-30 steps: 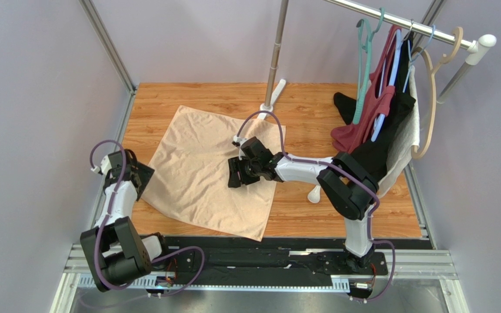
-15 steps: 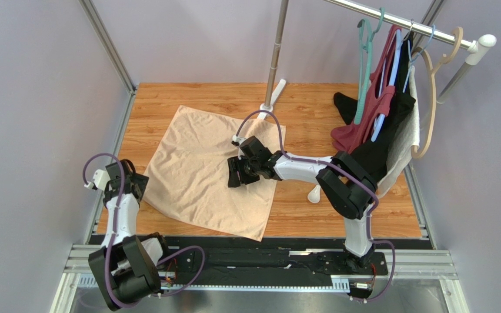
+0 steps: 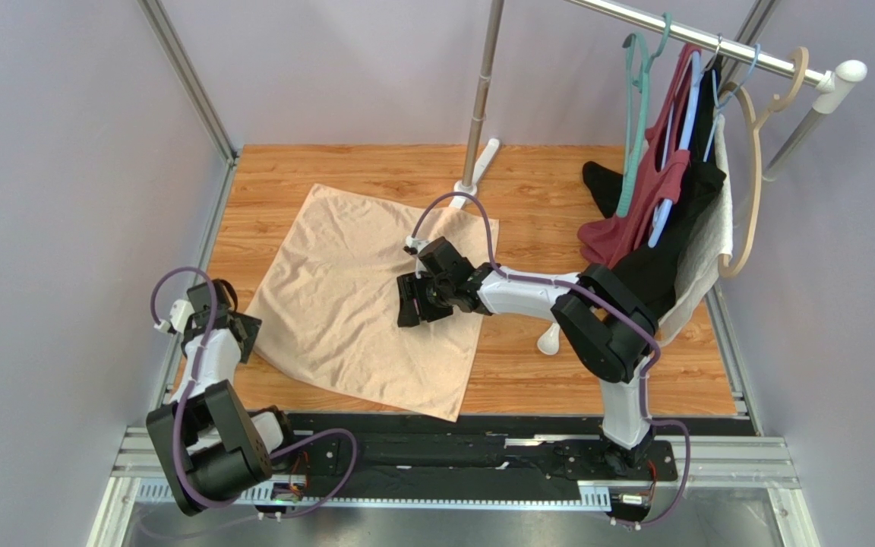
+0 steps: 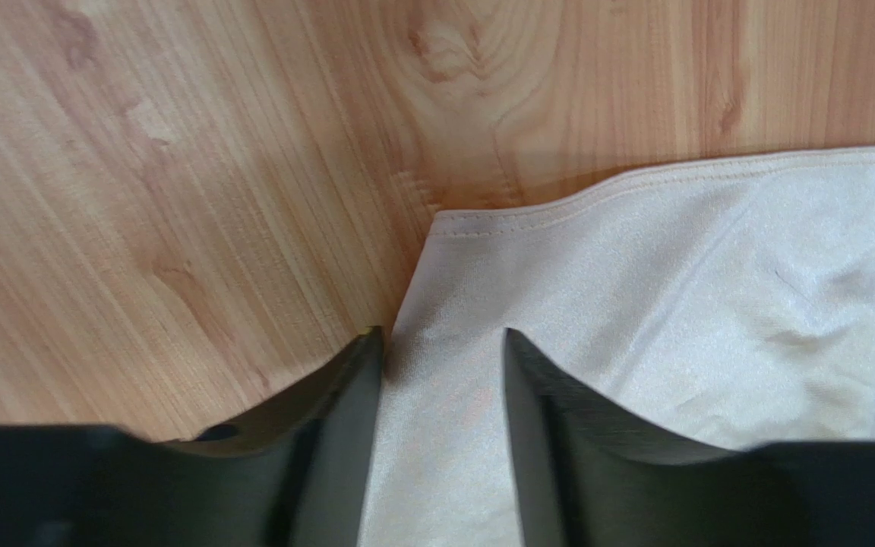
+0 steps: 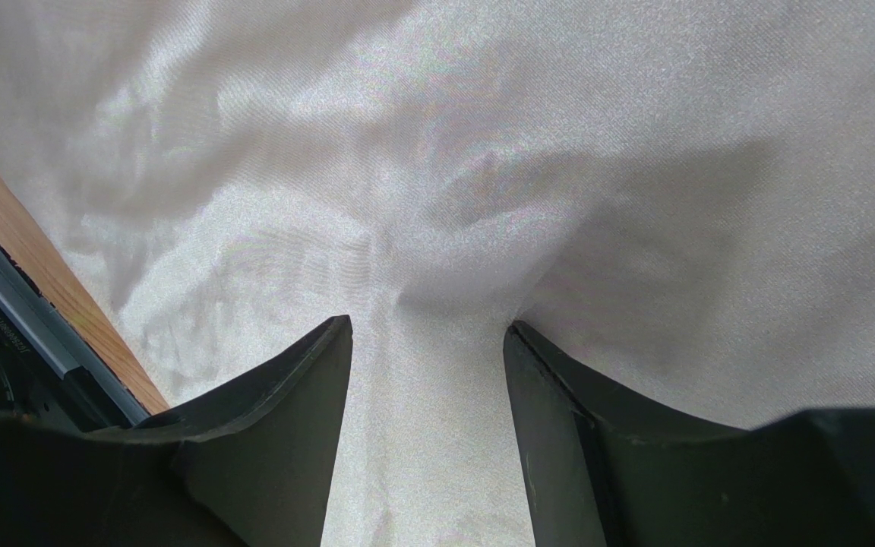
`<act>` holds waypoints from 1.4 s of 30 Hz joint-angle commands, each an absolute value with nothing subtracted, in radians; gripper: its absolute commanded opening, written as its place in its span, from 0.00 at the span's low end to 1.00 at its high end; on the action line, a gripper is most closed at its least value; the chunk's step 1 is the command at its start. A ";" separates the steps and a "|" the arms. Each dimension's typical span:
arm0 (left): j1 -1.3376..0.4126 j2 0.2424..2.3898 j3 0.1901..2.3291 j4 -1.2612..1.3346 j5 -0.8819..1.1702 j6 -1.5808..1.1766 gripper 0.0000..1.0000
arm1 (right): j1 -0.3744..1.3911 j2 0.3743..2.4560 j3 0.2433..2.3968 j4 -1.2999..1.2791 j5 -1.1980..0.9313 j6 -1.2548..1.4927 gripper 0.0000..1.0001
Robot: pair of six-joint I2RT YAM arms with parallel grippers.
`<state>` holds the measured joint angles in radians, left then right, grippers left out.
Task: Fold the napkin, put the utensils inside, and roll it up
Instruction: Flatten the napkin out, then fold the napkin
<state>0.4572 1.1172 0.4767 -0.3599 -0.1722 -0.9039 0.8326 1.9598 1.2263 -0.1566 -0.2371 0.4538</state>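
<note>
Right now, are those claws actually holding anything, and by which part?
Nothing gripped yet. The left gripper straddles the napkin by its left corner, jaws apart; the right gripper rests open on the cloth's right side.

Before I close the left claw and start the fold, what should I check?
1. Napkin lies flat and unfolded: ok.
2. Left claw straddles the napkin's left corner: ok.
3. Left claw closed on fabric: not ok, jaws apart.
4. Right claw open over the napkin's right half: ok.
5. Right claw pressing the fabric down: cannot tell.
6. Spoon off the napkin, beside the right arm: ok.
</note>
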 commanded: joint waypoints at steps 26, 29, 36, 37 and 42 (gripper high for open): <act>0.365 0.850 0.615 -0.451 -0.255 -0.752 0.80 | 0.831 1.915 1.276 -0.224 -0.180 0.413 0.57; 0.364 0.835 0.646 -0.442 -0.172 -0.716 0.80 | 0.816 1.875 1.293 -0.276 -0.131 0.387 0.58; 0.364 1.050 1.004 -0.577 0.352 -0.341 0.81 | 0.655 1.807 1.354 -0.367 0.050 0.356 0.58; 0.362 1.077 1.075 -0.612 0.362 -0.339 0.80 | 0.637 1.815 1.380 -0.373 0.067 0.351 0.58; 0.357 1.094 0.939 -0.324 0.591 -0.453 0.78 | 0.532 1.929 1.500 -0.416 0.166 0.328 0.57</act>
<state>0.3637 1.0828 1.0214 -0.4305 0.3542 -0.4652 0.5858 1.8683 1.4010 -0.3733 0.0387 0.3641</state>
